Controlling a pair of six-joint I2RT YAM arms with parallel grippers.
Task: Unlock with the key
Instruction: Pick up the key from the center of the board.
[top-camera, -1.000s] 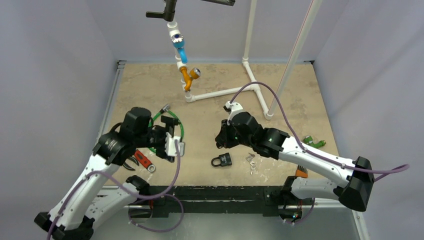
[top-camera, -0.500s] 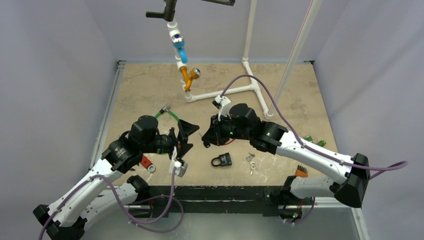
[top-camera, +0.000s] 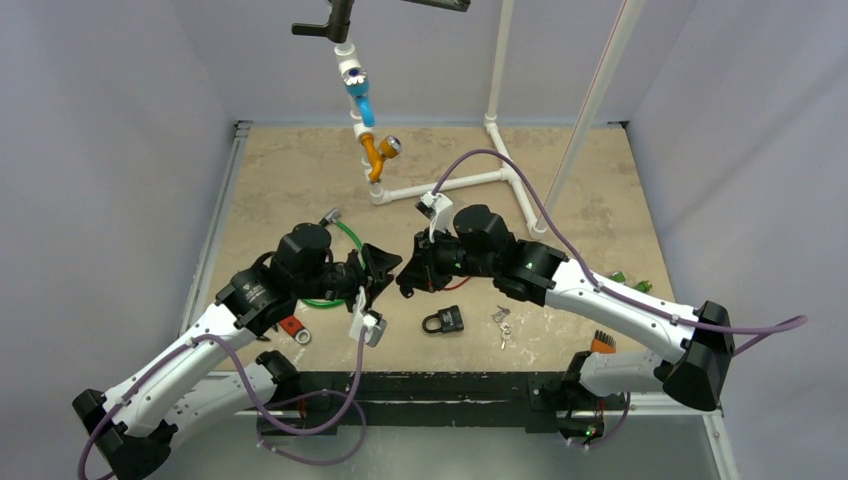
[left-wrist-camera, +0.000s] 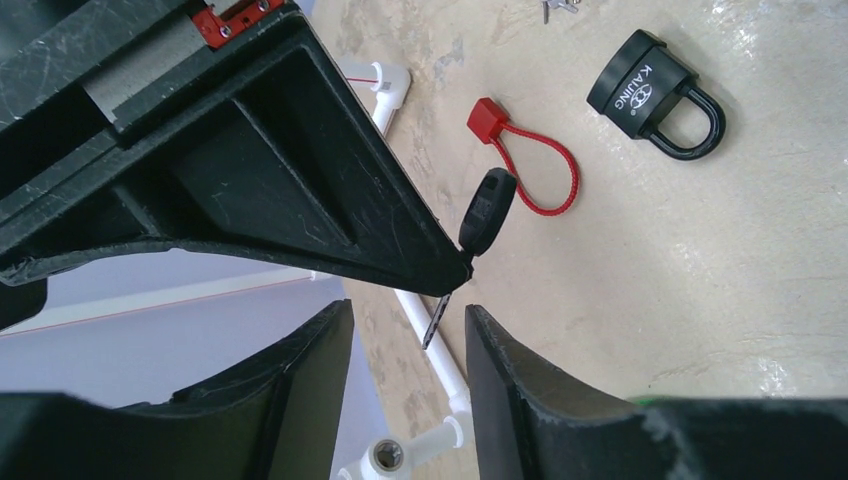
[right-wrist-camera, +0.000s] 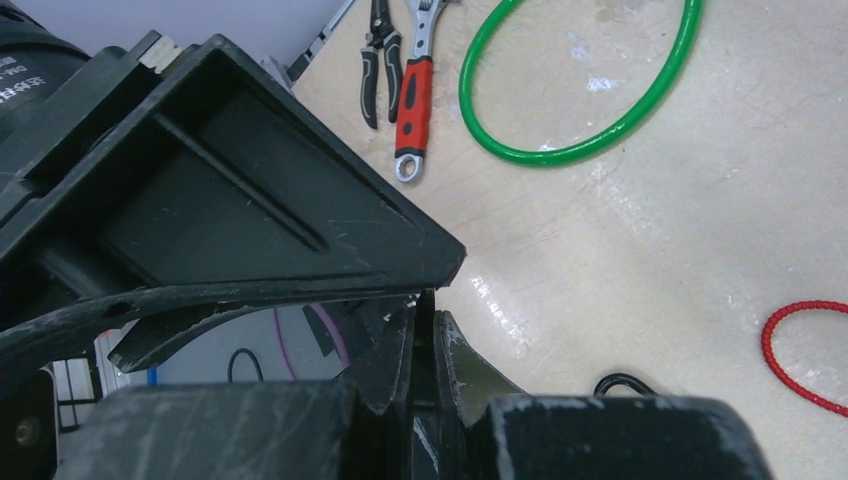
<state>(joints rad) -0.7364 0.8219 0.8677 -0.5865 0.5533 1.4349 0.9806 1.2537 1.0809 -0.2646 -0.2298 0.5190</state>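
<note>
Black-headed metal key (left-wrist-camera: 487, 212) sits clamped in my right hand (right-wrist-camera: 425, 322) above the beige worktop (left-wrist-camera: 700, 260). My left hand (left-wrist-camera: 405, 318) is beside it, fingers (left-wrist-camera: 300, 400) apart; the black padlock (left-wrist-camera: 655, 95) lies on the worktop.

robot manipulation lab, one test cell: my two arms (top-camera: 620, 305) are bolted to a black rail (top-camera: 440, 385) at the near edge of a stone-look table (top-camera: 290, 180), shut in on three sides by plain grey walls (top-camera: 110, 150), purple cables (top-camera: 487, 152) looping off my wrists. fittings: one white pvc pipe frame (top-camera: 470, 182) standing on the tabletop. loose practice items: padlock (top-camera: 443, 320), green cable loop (right-wrist-camera: 580, 80), pliers (right-wrist-camera: 375, 60), red-handled wrench (right-wrist-camera: 413, 95).
</note>
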